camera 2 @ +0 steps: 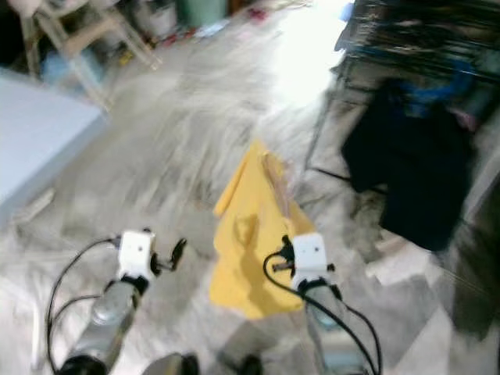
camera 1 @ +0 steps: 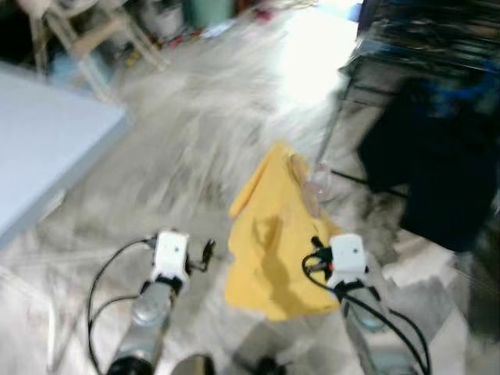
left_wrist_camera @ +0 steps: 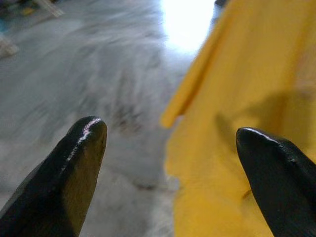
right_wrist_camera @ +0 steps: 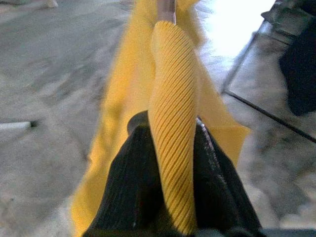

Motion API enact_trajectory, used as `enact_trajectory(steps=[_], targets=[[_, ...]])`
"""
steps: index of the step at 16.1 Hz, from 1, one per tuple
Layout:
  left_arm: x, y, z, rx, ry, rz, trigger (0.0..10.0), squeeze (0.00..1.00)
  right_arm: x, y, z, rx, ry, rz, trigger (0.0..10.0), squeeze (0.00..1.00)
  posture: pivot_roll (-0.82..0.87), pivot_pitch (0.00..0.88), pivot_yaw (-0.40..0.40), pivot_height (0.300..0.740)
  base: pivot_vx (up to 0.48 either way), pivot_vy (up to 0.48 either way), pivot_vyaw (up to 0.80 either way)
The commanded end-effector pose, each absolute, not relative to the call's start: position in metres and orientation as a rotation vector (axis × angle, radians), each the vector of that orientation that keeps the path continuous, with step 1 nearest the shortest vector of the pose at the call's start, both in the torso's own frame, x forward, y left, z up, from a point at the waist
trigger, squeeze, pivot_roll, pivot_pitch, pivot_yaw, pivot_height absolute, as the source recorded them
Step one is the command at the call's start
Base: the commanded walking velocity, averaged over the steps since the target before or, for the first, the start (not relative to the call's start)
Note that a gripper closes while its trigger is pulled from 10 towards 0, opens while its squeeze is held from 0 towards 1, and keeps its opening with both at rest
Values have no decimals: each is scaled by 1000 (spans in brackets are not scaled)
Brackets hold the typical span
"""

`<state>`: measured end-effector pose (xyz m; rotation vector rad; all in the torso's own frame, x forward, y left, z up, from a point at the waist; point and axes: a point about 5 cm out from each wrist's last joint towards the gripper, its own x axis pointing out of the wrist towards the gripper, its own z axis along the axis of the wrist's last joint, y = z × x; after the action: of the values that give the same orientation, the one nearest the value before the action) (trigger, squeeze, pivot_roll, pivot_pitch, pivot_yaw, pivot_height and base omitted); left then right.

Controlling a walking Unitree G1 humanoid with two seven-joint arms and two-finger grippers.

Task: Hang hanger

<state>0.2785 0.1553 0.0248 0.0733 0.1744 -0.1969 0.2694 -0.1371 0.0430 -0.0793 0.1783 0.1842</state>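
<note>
Just right of centre in the left eye view hangs the hanger, draped in a yellow garment that falls in a loose sheet above the marbled floor. Its bar shows as a pale brown strip at the top of the cloth, with something clear and indistinct beside it. The right gripper carries it: in the right wrist view the two black fingers are pressed against a ribbed yellow fold of the garment, with a glimpse of the hanger's end above it.

The left gripper rides at lower left of the head views, apart from the cloth, its fingers spread wide with nothing between them and the garment's edge close beside one tip.

Toward the upper right stands a dark clothes rack with a dark garment hanging from it, the likely destination. A pale blue-grey surface fills the left edge.

The main risk seems to be the grip itself: the fingers appear to pinch mostly fabric, so the hanger could pivot or slide out of the fold while the robot moves, and the head views are blurred as if it is walking. The long drape could also snag the rack's lower bars or brush the floor. The hook's position is hard to make out, so aiming it onto a rail would be uncertain.
</note>
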Motion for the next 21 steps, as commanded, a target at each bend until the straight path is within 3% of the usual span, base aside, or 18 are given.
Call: enact_trajectory(steps=[1,4,15,21], targets=[[275,157,21,80,190,-196,10000,0,270,-132,49,-73,135,201,10000,0,-65,153,-9,740,0,-379,800],[274,157,20,87,196,-198,10000,0,269,-133,48,-72,142,204,10000,0,-64,146,-11,740,0,-359,546],[272,166,17,102,210,-102,10000,0,270,-126,47,-74,139,234,10000,0,-51,146,-13,740,0,0,0],[272,165,17,100,208,-149,10000,0,265,-128,43,-66,155,211,10000,0,-60,160,2,740,0,0,0]])
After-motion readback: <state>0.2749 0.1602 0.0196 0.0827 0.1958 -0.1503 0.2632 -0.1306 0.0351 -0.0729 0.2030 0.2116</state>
